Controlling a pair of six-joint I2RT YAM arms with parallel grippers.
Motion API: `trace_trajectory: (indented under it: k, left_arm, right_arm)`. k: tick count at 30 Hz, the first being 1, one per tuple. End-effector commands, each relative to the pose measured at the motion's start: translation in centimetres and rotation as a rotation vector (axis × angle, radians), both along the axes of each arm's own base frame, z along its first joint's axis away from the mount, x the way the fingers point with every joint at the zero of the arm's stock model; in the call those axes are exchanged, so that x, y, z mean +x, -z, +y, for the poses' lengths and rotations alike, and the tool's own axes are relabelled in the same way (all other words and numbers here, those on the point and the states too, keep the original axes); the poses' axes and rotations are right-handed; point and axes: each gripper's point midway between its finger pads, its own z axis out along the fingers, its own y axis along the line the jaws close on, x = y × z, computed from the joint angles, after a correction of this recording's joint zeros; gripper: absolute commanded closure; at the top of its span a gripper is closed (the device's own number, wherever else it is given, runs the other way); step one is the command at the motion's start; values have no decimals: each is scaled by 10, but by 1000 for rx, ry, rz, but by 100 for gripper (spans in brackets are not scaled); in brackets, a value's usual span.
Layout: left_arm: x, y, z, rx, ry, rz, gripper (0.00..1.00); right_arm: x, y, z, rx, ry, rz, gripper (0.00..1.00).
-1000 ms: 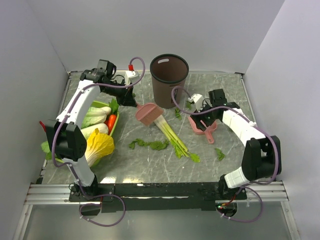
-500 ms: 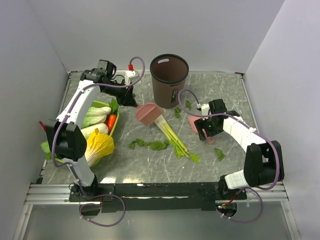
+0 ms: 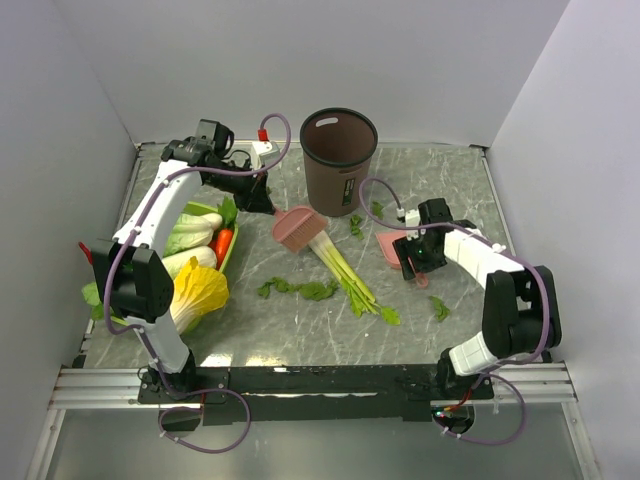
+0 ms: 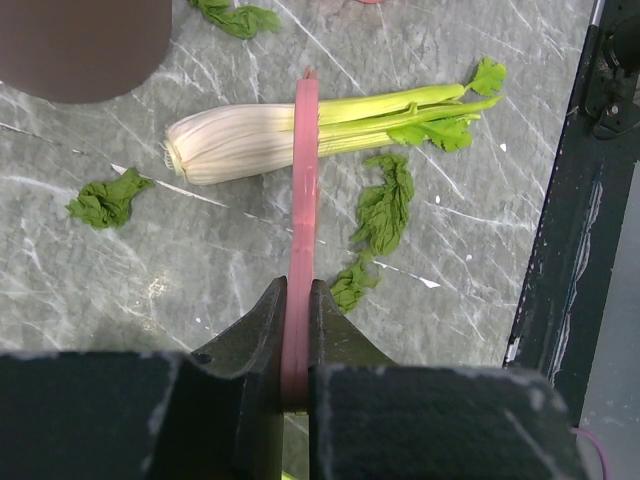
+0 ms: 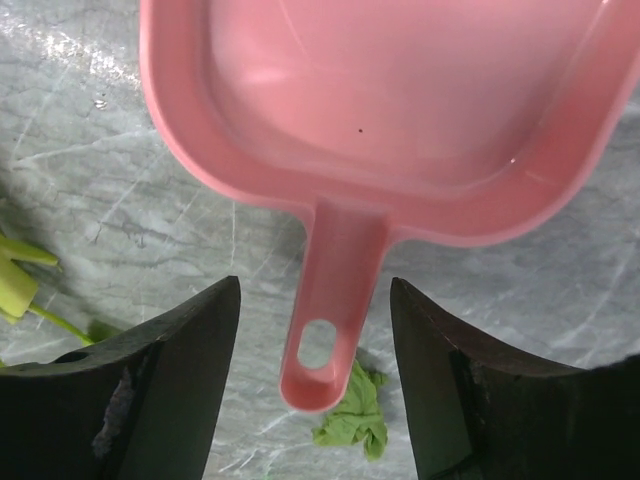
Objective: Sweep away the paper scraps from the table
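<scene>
Small green paper scraps lie on the marble table (image 3: 300,330): a cluster at the front middle (image 3: 296,290), one at the right (image 3: 440,307) and some near the bin (image 3: 355,228). My left gripper (image 3: 262,198) is shut on the thin handle of a pink brush (image 3: 298,228), held over the leek stalk (image 4: 300,130); the left wrist view shows scraps (image 4: 380,205) beside it. My right gripper (image 5: 312,300) is open, its fingers on either side of the pink dustpan's handle (image 5: 335,320) without touching it. The dustpan (image 3: 388,245) lies flat, and a scrap (image 5: 352,420) lies by the handle's end.
A brown bin (image 3: 339,160) stands at the back middle. A green tray (image 3: 232,262) with vegetables sits at the left, and a yellow-green cabbage (image 3: 200,290) lies in its front end. The leek stalk (image 3: 345,275) lies across the middle. White walls close in the left, back and right.
My right gripper has moved forward and down from over the dustpan to its handle. The left arm and the brush have not moved.
</scene>
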Motion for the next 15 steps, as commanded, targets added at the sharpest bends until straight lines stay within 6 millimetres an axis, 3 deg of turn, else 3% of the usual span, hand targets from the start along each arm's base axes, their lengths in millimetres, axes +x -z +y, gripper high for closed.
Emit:
trace_trajectory:
  k: [1,9,15]
  left_arm:
    - [-1,-22,-3,-24,12,-65,99]
    - [-5,-20,-1,-20,4,-66,99]
    - [-7,-20,-1,-20,0,-64,99]
  right_arm:
    - [16,-3,4,33,13,-27,33]
    - [16,4,4,31,15,-4,40]
    - [19,7,-7,-4,48,-2,46]
